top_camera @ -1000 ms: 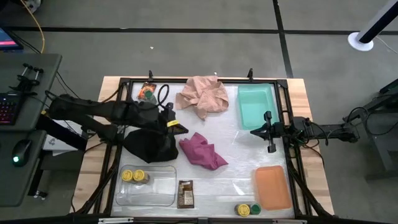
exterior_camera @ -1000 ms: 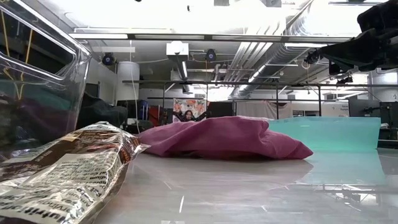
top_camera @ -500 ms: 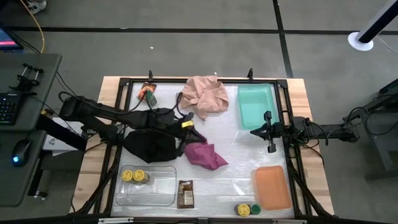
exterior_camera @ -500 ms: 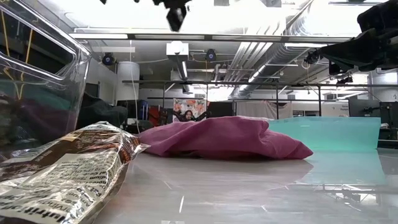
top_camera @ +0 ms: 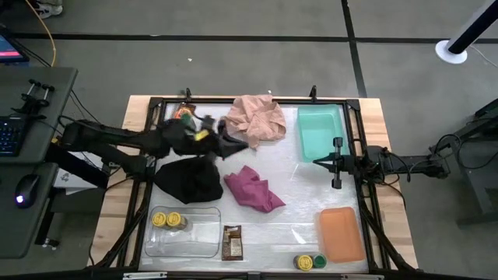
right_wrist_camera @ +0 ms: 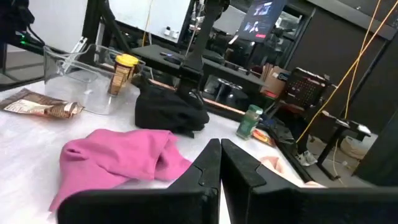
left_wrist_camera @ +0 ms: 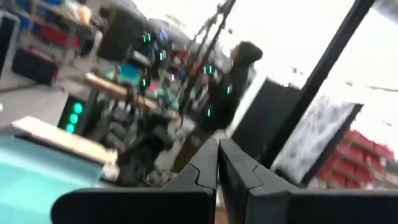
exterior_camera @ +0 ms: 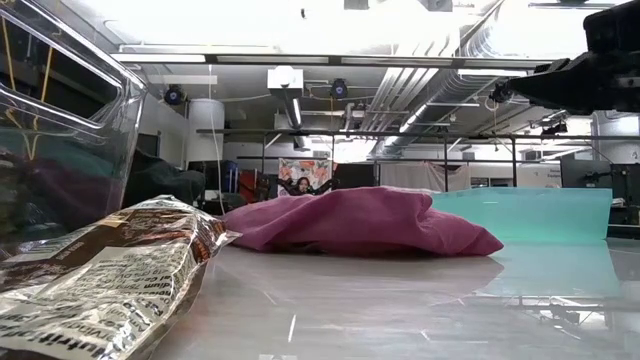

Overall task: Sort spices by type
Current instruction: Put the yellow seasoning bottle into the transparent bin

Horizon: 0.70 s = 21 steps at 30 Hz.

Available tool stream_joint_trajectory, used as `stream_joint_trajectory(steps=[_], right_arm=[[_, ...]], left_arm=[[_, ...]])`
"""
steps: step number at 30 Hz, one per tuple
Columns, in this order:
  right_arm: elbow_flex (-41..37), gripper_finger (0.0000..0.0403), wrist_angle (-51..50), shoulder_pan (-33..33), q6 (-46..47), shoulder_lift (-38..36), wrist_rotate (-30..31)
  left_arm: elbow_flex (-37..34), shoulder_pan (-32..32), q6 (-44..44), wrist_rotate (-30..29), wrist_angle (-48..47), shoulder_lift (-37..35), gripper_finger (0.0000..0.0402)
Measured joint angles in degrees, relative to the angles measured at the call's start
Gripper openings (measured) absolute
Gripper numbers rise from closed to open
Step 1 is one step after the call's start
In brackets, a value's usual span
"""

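Note:
Two yellow-lidded jars [top_camera: 166, 220] stand in the clear tray [top_camera: 194, 241]. A dark brown packet [top_camera: 232, 242] lies flat beside that tray. A yellow-lidded jar [top_camera: 303, 263] and a green-lidded jar [top_camera: 319, 261] stand at the near edge. An orange-red packet [top_camera: 184, 115] and a green-lidded jar [right_wrist_camera: 250, 121] sit at the far left corner. My left gripper [top_camera: 243, 145] is shut on nothing, raised about level between the black cloth [top_camera: 189, 179] and the pink cloth [top_camera: 254, 119]. My right gripper [top_camera: 315, 163] is shut on nothing, level at the right, beside the teal tray [top_camera: 320, 136].
A magenta cloth [top_camera: 253, 188] lies crumpled mid-table. An orange tray [top_camera: 341, 233] sits at the near right. A black frame [top_camera: 257, 100] rims the table. Bare white surface lies between the magenta cloth and the orange tray.
My left gripper reached out over the magenta cloth, then drew back toward the far edge and tipped up from pointing down to about level, staying shut. My right gripper has rolled a little in place. The cloths and spices lie where they were.

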Motion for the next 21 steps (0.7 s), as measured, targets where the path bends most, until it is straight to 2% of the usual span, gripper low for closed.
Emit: stream_joint_trajectory(steps=[3, 5, 8, 9, 12, 13, 15, 17, 21], right_arm=[[0.0, 0.0001, 0.16, 0.0, 1.34, 0.02, -0.01], [0.0, 0.0001, 1.64, 0.0, 5.61, 0.02, -1.57], [0.0, 0.0001, 10.88, 0.1, 26.52, 0.03, -8.39], [0.0, 0.0001, 14.56, 0.14, 34.17, 0.0, -8.51], [0.0, 0.0001, 23.09, 0.04, 57.68, 0.31, 1.8], [0.0, 0.0001, 24.54, 0.01, 62.77, 0.57, 5.18], [0.0, 0.0001, 26.05, 0.02, 66.76, 2.25, 6.87], [0.4, 0.0001, 27.72, 0.04, 70.26, 5.96, 4.77], [8.69, 0.0, 28.76, 1.81, 70.94, 19.82, -0.06]], left_arm=[[0.0, -2.33, 1.02, -3.11, 0.11, -4.18, 0.0], [0.0, -3.99, 3.69, -5.87, -0.24, -6.92, 0.0], [0.02, -6.5, 9.07, -11.68, -2.96, -11.55, 0.0], [0.02, -7.33, 10.46, -13.86, -4.9, -13.09, 0.0], [0.02, -9.32, 12.49, -20.52, -12.78, -16.51, 0.0], [0.02, -9.71, 12.7, -22.05, -15.52, -17.13, 0.0], [0.02, -9.9, 12.71, -23.49, -20.05, -17.73, 0.0], [0.02, -9.49, 12.72, -23.37, -23.09, -17.64, 0.0], [-2.79, -7.35, 11.84, -17.54, -22.6, -17.05, 0.0]])
